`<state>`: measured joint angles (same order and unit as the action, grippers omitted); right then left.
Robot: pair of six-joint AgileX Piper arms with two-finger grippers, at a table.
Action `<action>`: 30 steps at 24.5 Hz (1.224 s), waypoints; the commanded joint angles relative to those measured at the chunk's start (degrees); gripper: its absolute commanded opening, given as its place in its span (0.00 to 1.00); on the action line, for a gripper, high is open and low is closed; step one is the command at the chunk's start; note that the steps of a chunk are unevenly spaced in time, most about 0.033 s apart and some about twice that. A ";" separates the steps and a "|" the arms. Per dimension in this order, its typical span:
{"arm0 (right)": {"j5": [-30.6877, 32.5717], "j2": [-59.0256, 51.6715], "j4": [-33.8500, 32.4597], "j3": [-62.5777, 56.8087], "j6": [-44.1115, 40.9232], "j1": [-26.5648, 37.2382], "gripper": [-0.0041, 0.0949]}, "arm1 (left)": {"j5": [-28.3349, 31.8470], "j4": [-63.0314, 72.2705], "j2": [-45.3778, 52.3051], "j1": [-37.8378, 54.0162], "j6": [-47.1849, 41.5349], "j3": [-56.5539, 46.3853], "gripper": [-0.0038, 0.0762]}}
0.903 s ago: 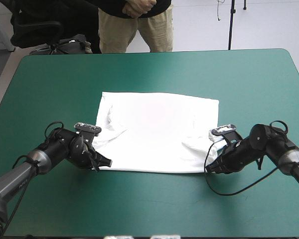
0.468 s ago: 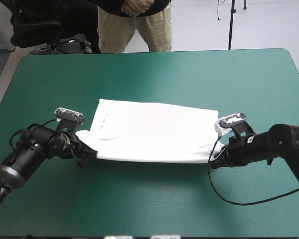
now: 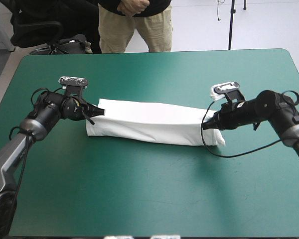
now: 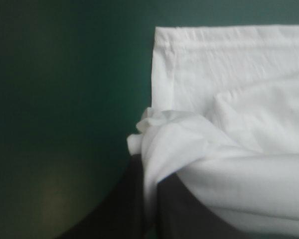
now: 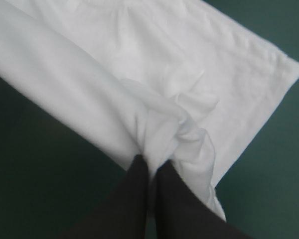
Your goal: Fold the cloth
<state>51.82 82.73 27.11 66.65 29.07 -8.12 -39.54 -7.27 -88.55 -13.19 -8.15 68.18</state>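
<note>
Left gripper (image 3: 96, 112) is clamped on the left end of the T-shirt (image 3: 154, 122). In its wrist view the two black fingers (image 4: 132, 199) are pressed almost together, with a thin white ply caught between them and a small knot of crumpled fabric bunched just past the tips. Right gripper (image 3: 205, 127) pinches the opposite end in the same way. Its fingers (image 5: 134, 194) meet in a narrow arch around a puckered tuft of cloth.

Between the two grippers the T-shirt forms a long, narrow white band across the middle of the table, sloping slightly toward the near edge at the right end. It has two parts: a flat far one against the teal-green cover (image 3: 149, 189), and a soft, rounded near one held up in the air between the grippers. The fabric is matte and limp, mostly smooth along the raised part, with fine creases fanning out from each pinch.

The left wrist view shows a straight stitched hem (image 4: 214, 42) on the flat part ahead of the gripper, ending in a square corner. The cover is plain and even.
</note>
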 commanded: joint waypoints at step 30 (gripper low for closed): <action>12.51 8.71 9.12 19.31 4.44 16.05 0.48 | -4.53 23.26 -14.65 -2.41 24.22 29.42 0.61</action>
<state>61.96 97.71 34.12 84.39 33.47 5.94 -42.30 7.77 -106.32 -13.60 9.84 94.93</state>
